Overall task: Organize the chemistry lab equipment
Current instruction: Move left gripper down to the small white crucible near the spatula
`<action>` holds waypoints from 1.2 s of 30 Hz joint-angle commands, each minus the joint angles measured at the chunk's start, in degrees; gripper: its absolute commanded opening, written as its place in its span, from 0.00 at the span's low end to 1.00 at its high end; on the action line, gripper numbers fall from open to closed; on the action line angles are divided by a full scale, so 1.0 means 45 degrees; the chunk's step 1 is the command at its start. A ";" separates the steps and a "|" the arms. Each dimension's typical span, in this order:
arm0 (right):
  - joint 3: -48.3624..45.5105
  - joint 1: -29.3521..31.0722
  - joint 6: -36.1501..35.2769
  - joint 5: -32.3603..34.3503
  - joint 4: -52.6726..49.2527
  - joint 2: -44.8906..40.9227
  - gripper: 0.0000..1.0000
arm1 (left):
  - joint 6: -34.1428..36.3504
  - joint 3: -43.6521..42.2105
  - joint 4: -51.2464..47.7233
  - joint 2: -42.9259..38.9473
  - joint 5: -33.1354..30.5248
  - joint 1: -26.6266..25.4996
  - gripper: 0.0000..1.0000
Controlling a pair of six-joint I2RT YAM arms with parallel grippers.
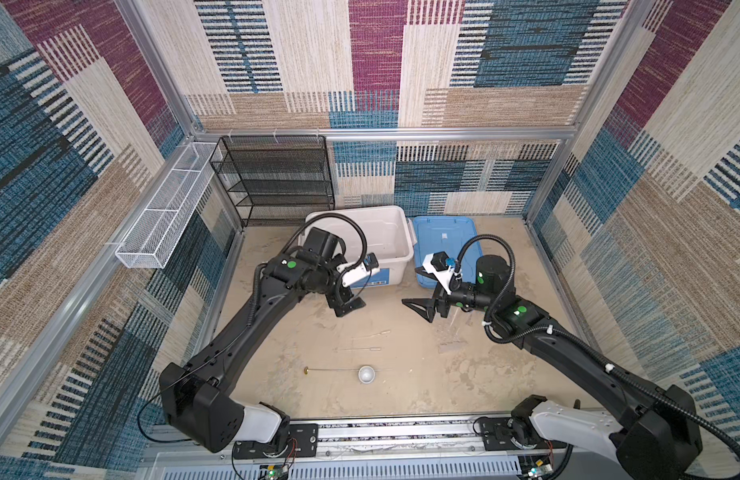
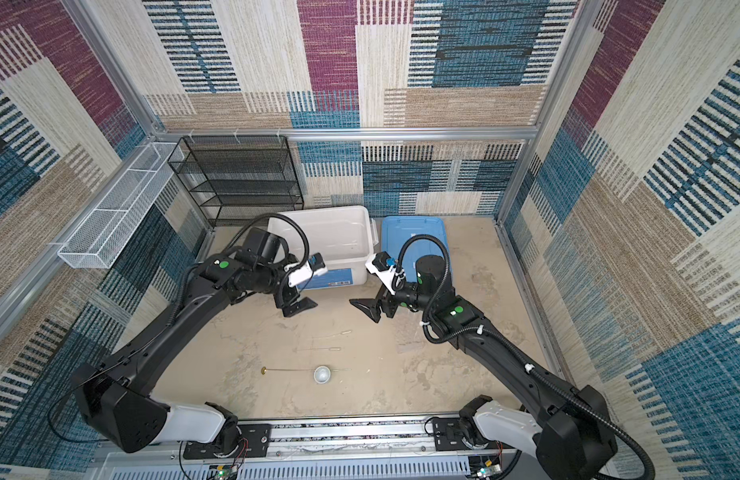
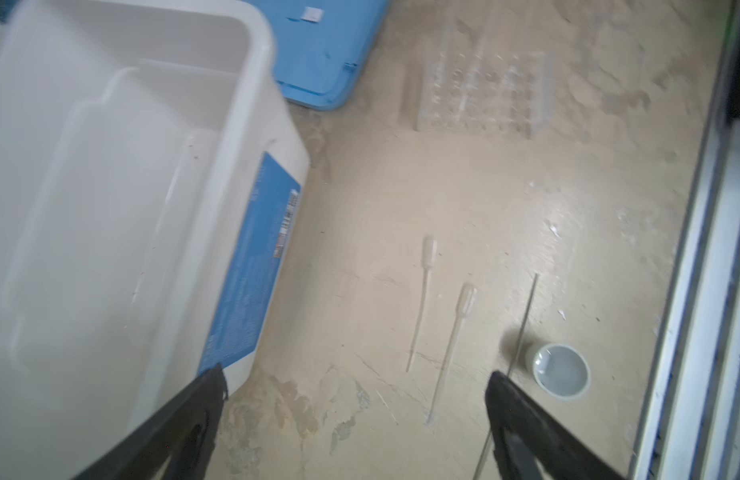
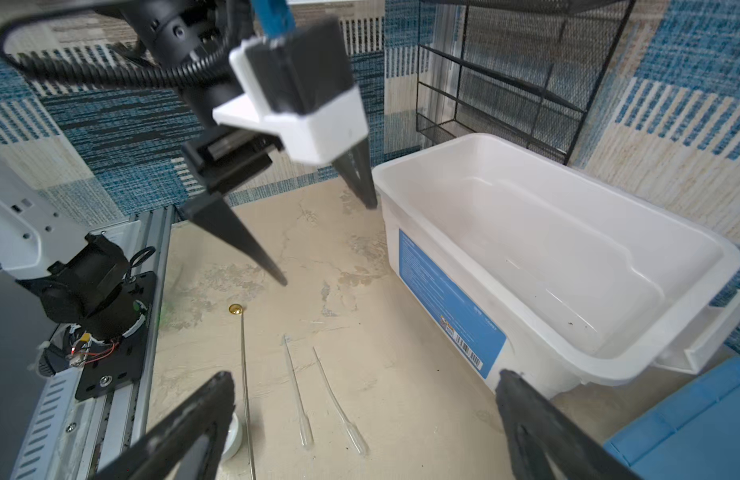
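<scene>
While hanging above the tan floor (image 1: 401, 399), both spread wide and gripping nothing: left gripper (image 1: 349, 306) just off the white bin's (image 1: 405, 232) front wall, right gripper (image 1: 417, 311) facing it from 3 o'clock, near the blue lid (image 1: 443, 237). Same wide gap between the jaws through each wrist camera.

Down at 5 o'clock from the left gripper, well apart from it: two thin clear pipettes (image 1: 368, 348), flat on the floor, side by side. Further on, near 6 o'clock: the brass-tipped rod (image 1: 335, 369), lying flat with the brass end toward 9 o'clock, and a small white bowl (image 1: 366, 374) upright just beside it. From the right gripper, all of that sits at 7 to 8 o'clock, again well apart.

Hard going on the clear plastic rack (image 3: 484, 91): blurred through the left wrist camera, barely a faint outline in both top views, at about 5 o'clock from the right gripper beside its forearm. Bowl half hidden behind a finger (image 4: 185, 424) in the right wrist view. Rod touching the bowl or merely beside it: cannot tell.
</scene>
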 commanded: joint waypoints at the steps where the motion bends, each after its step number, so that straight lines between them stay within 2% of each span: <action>1: -0.0642 0.0053 -0.0278 -0.0561 0.2042 -0.0520 0.99 | 0.1406 -0.1147 -0.0321 -0.0766 -0.0326 -0.0438 0.97; 5: -0.0557 0.0480 0.0141 -0.0717 0.1719 -0.0080 0.97 | 0.1267 -0.2836 -0.0346 -0.1233 -0.1744 -0.1603 0.90; 8: -0.1375 0.1066 0.0362 -0.0499 0.3214 -0.0106 0.95 | 0.0866 -0.3547 -0.0548 -0.1106 -0.1938 -0.2109 0.85; 10: -0.2202 0.1415 0.0271 -0.0795 0.4758 -0.0222 0.93 | 0.0747 -0.4076 -0.0259 -0.1246 -0.1792 -0.2131 0.83; 12: -0.2542 0.1664 0.0097 -0.0850 0.5351 -0.0198 0.91 | 0.0901 -0.4793 0.0191 -0.1399 -0.1923 -0.2120 0.81; 19: -0.3198 0.1816 -0.0597 -0.0146 0.5087 0.0328 0.91 | 0.0290 -0.6332 0.1174 -0.1289 -0.2145 -0.2396 0.70; 22: -0.3954 0.1816 -0.0662 -0.0022 0.6332 -0.0242 0.92 | -0.0207 -0.6835 0.1839 -0.1127 -0.2468 -0.2613 0.63; 25: -0.4479 0.1816 -0.0695 -0.0161 0.7458 -0.0771 0.92 | -0.0186 -0.7228 0.2428 -0.0765 -0.2950 -0.2697 0.60; 30: -0.4207 0.1811 -0.1083 -0.0420 0.6667 -0.0435 0.92 | -0.0388 -0.6944 0.2506 0.0401 -0.2953 -0.2734 0.49; 36: -0.4372 0.1814 -0.1148 -0.0567 0.6699 -0.0357 0.91 | -0.0703 -0.7161 0.3043 0.0953 -0.2927 -0.2872 0.45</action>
